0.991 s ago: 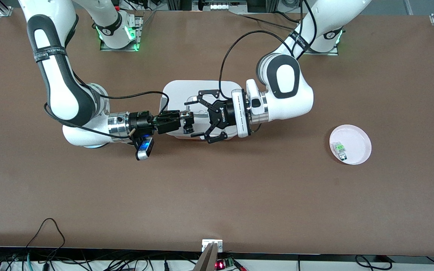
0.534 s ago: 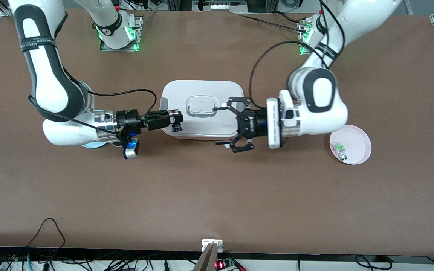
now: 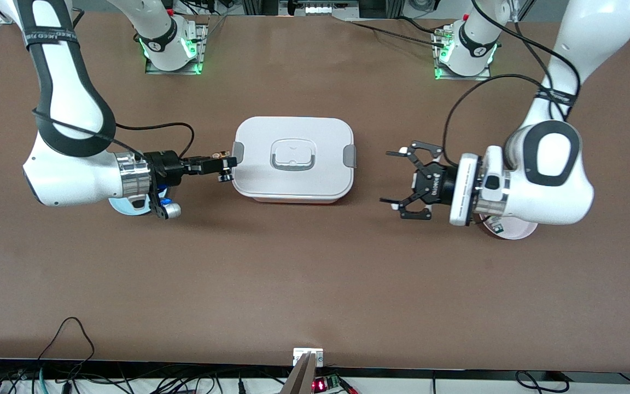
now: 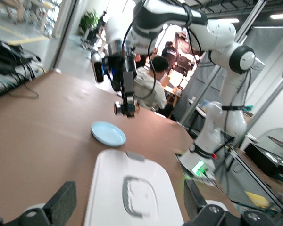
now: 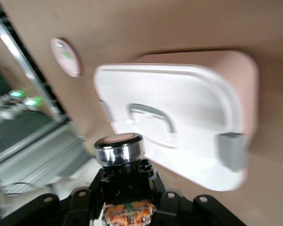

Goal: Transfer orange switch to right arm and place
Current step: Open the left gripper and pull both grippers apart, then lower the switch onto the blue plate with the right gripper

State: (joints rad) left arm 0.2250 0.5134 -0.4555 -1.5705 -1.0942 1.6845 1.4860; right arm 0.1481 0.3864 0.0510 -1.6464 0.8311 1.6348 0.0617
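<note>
The right gripper [image 3: 226,167] holds the orange switch [image 3: 222,164] pinched in the air beside the white lidded box [image 3: 293,158]; the left gripper [image 3: 400,180] hovers with fingers spread wide above the table [image 3: 315,284], near the pink plate [image 3: 514,231]

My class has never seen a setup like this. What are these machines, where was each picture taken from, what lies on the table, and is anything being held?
Two white robot arms work at a brown table. One picture looks down from a high camera facing them; the others come from cameras on each wrist. A white lidded box sits mid-table. The right gripper, beside the box, is shut on the orange switch. The left gripper hangs open and empty near a pink plate. A light blue plate lies under the right arm.
</note>
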